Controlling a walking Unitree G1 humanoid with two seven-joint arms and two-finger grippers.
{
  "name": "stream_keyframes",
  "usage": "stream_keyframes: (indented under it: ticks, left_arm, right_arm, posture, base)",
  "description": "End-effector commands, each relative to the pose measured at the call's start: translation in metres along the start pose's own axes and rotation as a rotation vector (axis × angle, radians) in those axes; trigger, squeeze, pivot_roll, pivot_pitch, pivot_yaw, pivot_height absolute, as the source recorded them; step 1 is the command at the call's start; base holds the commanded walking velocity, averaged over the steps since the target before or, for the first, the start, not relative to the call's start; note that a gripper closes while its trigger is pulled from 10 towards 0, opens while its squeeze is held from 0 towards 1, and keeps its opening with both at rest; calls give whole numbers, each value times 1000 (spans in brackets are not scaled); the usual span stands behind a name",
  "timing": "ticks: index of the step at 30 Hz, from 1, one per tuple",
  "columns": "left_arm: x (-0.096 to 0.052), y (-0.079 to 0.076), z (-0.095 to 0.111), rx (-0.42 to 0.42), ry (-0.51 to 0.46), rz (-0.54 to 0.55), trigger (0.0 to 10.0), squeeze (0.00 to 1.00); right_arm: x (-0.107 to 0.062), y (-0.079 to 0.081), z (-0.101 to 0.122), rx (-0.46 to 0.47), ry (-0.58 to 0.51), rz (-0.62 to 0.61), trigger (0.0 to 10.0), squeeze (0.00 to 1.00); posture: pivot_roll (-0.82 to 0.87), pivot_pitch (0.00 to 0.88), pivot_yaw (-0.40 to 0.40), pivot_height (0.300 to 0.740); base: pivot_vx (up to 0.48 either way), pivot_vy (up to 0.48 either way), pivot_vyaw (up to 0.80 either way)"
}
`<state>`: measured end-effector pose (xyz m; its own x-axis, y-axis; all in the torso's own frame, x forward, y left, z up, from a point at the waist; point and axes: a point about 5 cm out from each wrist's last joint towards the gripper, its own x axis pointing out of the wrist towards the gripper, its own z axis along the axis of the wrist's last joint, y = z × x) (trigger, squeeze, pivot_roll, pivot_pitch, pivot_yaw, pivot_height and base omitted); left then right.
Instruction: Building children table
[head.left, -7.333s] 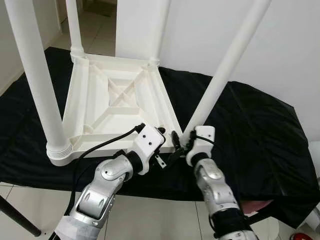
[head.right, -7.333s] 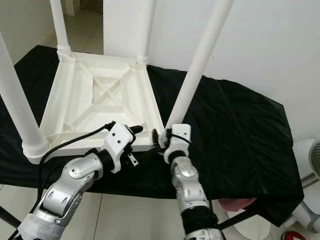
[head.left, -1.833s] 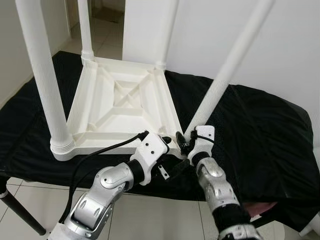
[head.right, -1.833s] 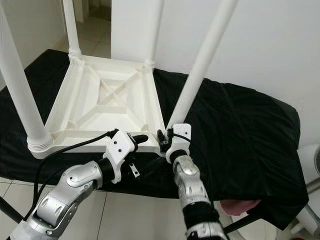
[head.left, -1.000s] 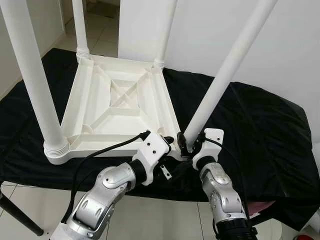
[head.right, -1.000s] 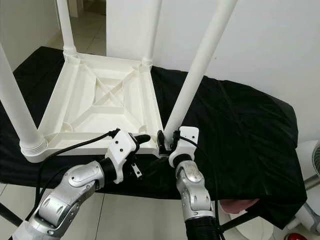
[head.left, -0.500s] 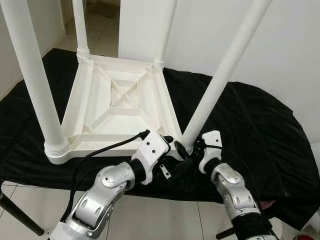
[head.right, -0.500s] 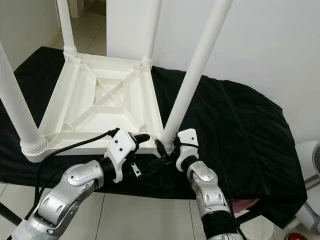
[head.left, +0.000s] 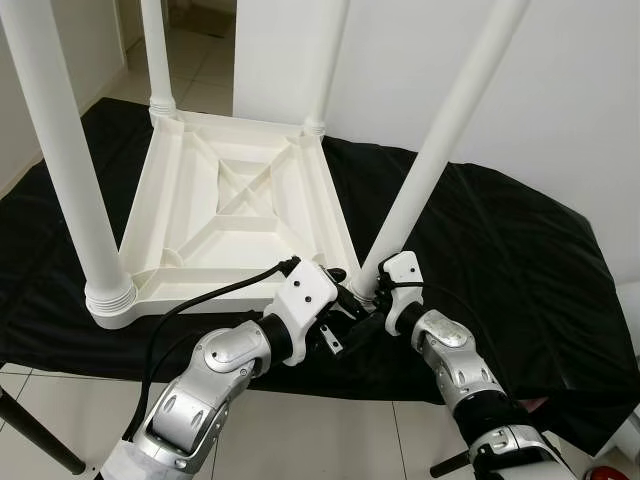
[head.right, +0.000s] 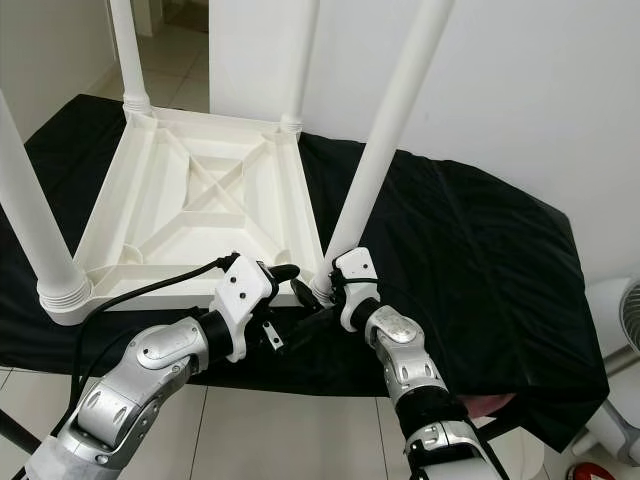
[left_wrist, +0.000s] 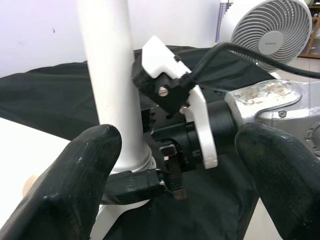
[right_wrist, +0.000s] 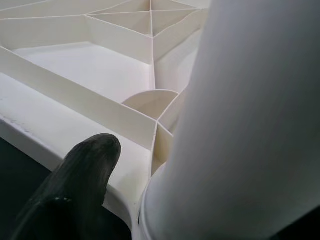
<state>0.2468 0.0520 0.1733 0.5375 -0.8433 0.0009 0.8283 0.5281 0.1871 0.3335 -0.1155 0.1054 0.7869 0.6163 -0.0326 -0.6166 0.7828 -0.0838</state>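
A white plastic children's table (head.left: 200, 290) lies upside down on a black cloth, its legs pointing up. The near-right leg (head.left: 440, 150) leans to the right from its corner socket. My right gripper (head.left: 366, 300) is at the base of that leg, open around it; one black finger (right_wrist: 85, 170) lies beside the collar and the leg (right_wrist: 250, 125) hides the other. My left gripper (head.left: 343, 298) hovers open just left of that corner. In the left wrist view its fingers (left_wrist: 75, 180) stand wide apart, framing the leg base and the right wrist.
The near-left leg (head.left: 70, 180) and two far legs (head.left: 155, 60) rise steeply around the work area. The black cloth (head.left: 500, 250) has free room to the right. A white wall stands behind, and a fan (left_wrist: 272, 30) stands to the right. Tiled floor (head.left: 40, 390) lies below.
My right wrist has swung in closer to the leg's base and turned. The left gripper has stayed open by the corner.
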Motion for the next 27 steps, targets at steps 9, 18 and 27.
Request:
stream_keyframes:
  ticks: [9, 18, 27]
  left_arm:
    - [3, -7, -5, -9, 19, -19, 10000, 0]
    - [2, -6, -5, -6, 22, -21, 10000, 0]
    - [4, -9, -4, -17, 17, -33, 10000, 0]
  right_arm:
    - [-1, -1, -13, 10, 34, 23, 0, 0]
    - [-6, -3, -17, 94, 21, -32, 10000, 0]
    - [-4, 0, -19, 137, 47, -258, 10000, 0]
  posture:
    - [80, 0, -184, 740]
    - [76, 0, -187, 740]
    - [70, 0, -188, 740]
  base:
    - [0, 0, 0]
    - [0, 0, 0]
    - [0, 0, 0]
